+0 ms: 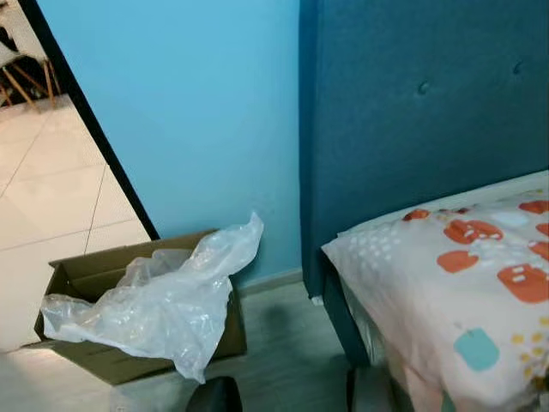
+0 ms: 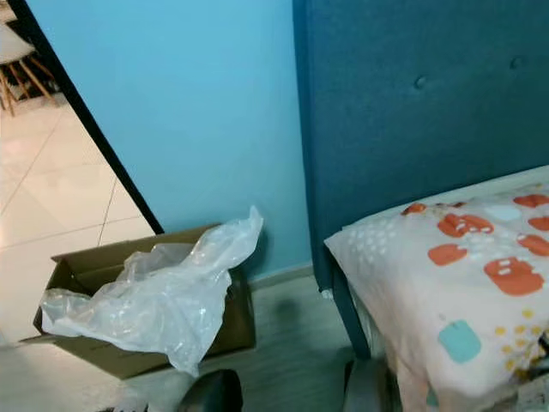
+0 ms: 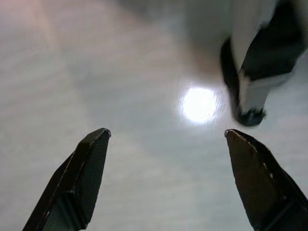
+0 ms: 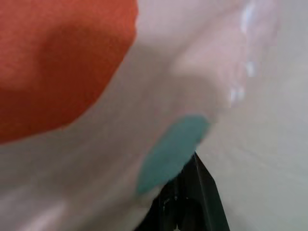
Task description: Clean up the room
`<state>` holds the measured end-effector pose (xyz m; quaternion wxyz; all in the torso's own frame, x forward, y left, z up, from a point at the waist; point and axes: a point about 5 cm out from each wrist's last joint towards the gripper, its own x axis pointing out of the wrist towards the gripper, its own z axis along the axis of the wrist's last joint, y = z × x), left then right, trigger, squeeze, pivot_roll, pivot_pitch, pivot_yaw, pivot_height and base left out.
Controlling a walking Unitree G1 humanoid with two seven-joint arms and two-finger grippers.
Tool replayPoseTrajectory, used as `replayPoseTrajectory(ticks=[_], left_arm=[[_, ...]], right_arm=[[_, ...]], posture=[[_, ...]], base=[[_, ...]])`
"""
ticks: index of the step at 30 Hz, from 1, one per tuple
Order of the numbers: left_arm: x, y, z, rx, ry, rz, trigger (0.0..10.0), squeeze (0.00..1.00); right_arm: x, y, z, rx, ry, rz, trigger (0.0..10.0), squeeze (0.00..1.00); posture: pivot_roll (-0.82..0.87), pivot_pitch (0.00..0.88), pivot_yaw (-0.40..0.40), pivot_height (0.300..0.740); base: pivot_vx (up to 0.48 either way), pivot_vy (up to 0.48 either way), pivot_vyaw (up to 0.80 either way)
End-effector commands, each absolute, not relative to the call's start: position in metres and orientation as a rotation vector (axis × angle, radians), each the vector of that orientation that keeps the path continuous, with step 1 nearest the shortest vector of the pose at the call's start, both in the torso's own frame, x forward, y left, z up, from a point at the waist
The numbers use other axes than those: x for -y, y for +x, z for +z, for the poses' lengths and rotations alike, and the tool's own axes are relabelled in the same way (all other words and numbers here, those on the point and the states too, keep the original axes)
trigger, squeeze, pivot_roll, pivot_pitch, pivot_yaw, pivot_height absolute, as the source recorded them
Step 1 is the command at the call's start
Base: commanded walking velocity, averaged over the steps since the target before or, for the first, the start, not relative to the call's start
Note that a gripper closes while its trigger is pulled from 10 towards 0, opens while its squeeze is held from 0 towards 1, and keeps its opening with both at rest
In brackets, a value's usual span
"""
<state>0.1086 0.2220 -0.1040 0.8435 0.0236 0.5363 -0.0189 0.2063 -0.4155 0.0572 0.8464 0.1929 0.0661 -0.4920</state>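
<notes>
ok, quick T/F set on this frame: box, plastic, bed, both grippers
1. The cardboard box stands on the floor against the blue wall. True.
2. The clear plastic bag lies flat on the bed. False: it drapes out of the box and over its front edge.
3. The left gripper is open, with bare floor between its fingers. True.
4. The bedding is plain white. False: it is pale with orange and teal shapes.
5. The headboard is dark blue with buttons. True.
6. The right gripper hangs far from the bed. False: in the right wrist view the patterned bedding is pressed close around its black finger; open or shut cannot be told.
</notes>
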Motion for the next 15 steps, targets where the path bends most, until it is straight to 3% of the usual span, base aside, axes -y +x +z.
replayPoseTrajectory(ticks=[1, 8, 15], left_arm=[[-0.243, 0.094, -0.102, -1.158, 0.098, -0.032, 10.0, 0.00], [-0.256, 0.072, -0.101, -1.178, 0.145, -0.084, 10.0, 0.00], [-0.258, 0.072, -0.099, -1.155, 0.163, -0.126, 10.0, 0.00]], right_arm=[[0.412, 0.222, 0.071, -0.071, 0.377, -0.966, 10.0, 0.00], [0.413, 0.250, 0.102, 0.054, 0.421, -0.829, 10.0, 0.00], [0.387, 0.297, 0.133, 0.152, 0.523, -0.678, 10.0, 0.00]], posture=[[0.09, 0.229, 0.135, 0.489], [0.16, 0.284, 0.170, 0.489], [0.18, 0.307, 0.188, 0.489]], base=[[0.000, 0.000, 0.00], [0.000, 0.000, 0.00], [0.000, 0.000, 0.00]])
